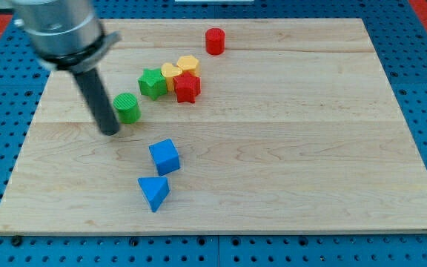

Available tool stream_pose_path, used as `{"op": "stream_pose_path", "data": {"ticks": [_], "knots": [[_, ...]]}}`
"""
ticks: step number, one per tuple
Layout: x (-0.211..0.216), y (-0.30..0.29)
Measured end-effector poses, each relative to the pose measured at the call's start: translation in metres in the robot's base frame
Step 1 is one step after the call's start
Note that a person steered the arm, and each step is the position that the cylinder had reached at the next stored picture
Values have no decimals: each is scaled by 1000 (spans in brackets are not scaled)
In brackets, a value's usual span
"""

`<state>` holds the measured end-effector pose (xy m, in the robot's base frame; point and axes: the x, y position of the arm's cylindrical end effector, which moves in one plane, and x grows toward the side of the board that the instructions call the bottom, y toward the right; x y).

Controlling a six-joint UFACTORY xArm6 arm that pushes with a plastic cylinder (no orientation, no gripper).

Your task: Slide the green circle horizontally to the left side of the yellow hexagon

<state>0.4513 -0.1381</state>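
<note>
While on the board [288, 148], my tip [110, 132] sits just left of green circle [127, 107] | touching? unclear | end effector: bare rod, holds nothing

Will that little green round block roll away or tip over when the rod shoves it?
Probably neither: the small green cylinder block stands on its flat end, short and squat. It likely slides on the smooth wooden board. My tip sits at its left.

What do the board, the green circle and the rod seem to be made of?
Board: looks like pale wood, matte, with grain lines and plank seams visible. Green circle: probably painted wood or plastic; flat even colour with faint ridges on its side, so I cannot say which. Rod ending in my tip: dark, smooth and dull, perhaps metal or plastic; it stands just at the view's left of the green circle.
</note>
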Motion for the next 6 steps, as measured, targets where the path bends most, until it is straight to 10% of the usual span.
{"op": "stream_pose_path", "data": {"ticks": [6], "knots": [[-44,-12]]}}
